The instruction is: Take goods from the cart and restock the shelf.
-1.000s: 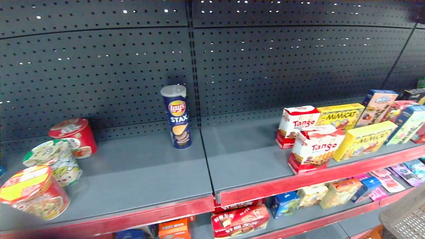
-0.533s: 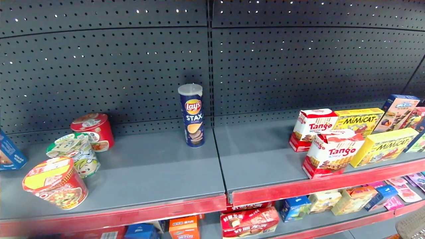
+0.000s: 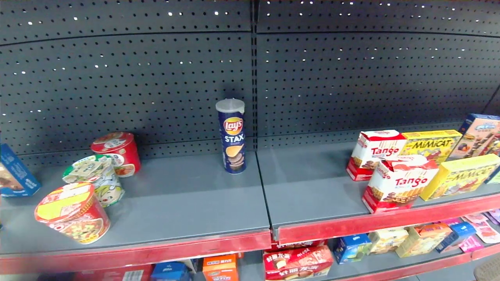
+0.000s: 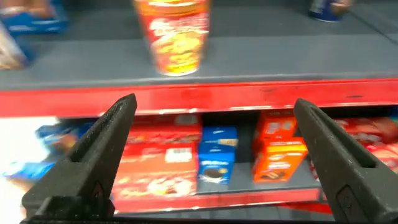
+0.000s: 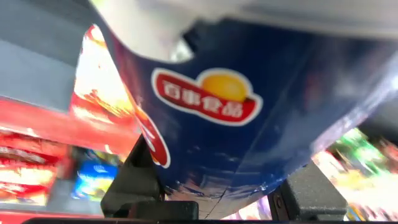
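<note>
Blue package [image 5: 249,118] clamped in right gripper [image 5: 217,198], edges cut off.

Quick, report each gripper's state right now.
Left gripper: open, holding nothing.
Right gripper: closed on a blue chip bag.

Head camera has swung left along the shelf [image 3: 175,203]: the blue chips can [image 3: 233,136] now stands near mid-frame, a blue box [image 3: 15,173] has entered at the left edge, and the grey basket [image 3: 491,272] has almost left at lower right.
</note>
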Robot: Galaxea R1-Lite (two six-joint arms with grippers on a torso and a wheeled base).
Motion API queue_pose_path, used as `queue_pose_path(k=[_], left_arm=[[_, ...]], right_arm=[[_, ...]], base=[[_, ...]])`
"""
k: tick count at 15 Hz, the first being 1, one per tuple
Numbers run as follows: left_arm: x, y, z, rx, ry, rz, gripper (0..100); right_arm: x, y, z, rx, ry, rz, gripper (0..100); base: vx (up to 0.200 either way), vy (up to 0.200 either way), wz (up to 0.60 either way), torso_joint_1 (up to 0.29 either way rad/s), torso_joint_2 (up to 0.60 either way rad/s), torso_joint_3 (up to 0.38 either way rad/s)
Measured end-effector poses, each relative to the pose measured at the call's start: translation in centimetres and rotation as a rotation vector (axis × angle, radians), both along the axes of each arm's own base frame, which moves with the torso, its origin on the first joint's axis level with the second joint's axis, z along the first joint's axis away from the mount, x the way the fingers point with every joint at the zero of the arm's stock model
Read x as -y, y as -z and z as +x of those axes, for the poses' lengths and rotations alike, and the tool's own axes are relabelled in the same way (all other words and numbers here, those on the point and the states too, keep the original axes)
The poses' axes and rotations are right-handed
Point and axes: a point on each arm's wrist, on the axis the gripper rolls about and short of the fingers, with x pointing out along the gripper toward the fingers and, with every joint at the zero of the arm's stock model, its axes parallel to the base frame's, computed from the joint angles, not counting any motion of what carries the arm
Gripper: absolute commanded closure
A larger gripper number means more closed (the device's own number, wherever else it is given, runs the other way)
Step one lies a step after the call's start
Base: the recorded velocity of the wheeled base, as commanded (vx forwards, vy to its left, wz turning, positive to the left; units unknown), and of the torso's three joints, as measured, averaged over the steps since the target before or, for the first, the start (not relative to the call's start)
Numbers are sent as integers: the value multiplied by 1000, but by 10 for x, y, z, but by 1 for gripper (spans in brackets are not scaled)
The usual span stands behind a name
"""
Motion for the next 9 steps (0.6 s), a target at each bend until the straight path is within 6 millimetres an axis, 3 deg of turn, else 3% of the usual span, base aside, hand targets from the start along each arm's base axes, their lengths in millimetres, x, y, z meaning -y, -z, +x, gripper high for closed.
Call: queue_pose_path(k=[9], left_arm=[[0, 0, 0, 1, -1, -3, 0]], right_arm=[[0, 1, 0, -4, -1, 0, 100]], base=[[0, 0, 0, 0, 0, 0]])
